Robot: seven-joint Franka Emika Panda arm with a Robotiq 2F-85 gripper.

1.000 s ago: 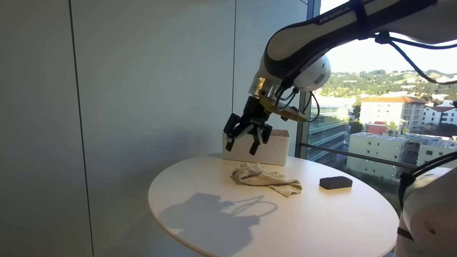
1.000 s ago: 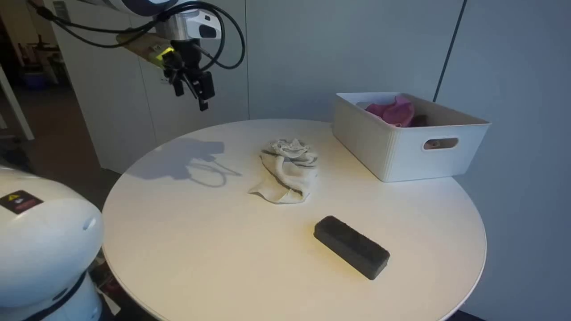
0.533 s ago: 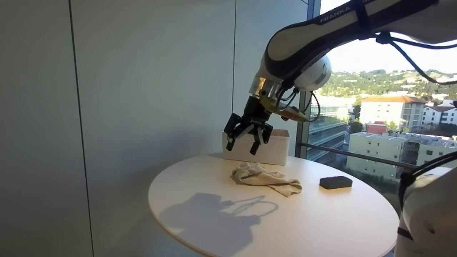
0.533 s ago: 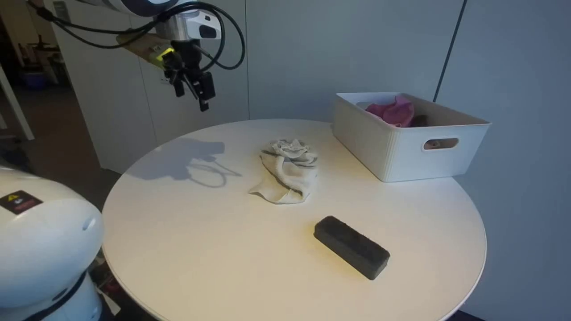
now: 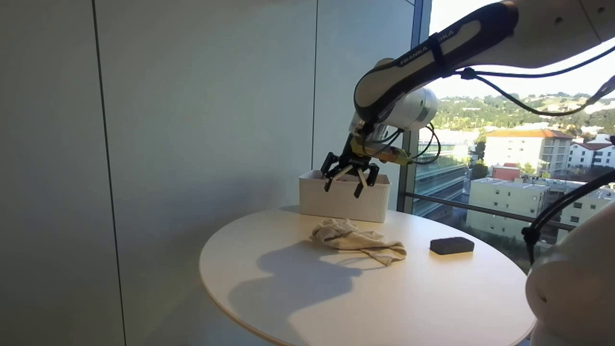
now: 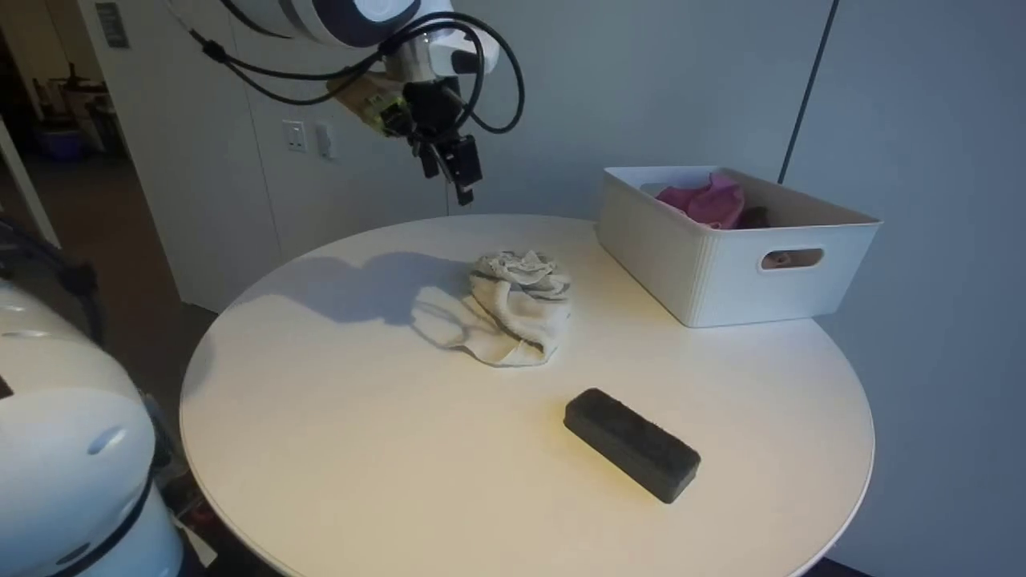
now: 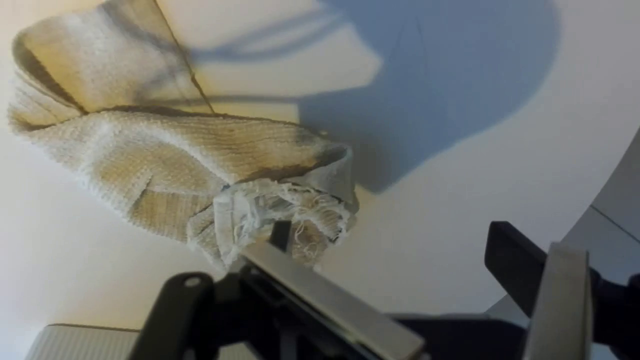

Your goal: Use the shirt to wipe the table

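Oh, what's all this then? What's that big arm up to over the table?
A robot arm is meant to wipe the round table with the crumpled cloth lying on it. Right now it isn't handling anything: its gripper hangs open in the air above the table, and the wiping is not under way. A dark block also lies on the table, near a pale box with pink fabric inside.

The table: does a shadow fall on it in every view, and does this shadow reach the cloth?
Yes: in both exterior views a broad shadow lies on the table and meets the cloth; in the wrist view too, thin shadow lines crossing onto it.
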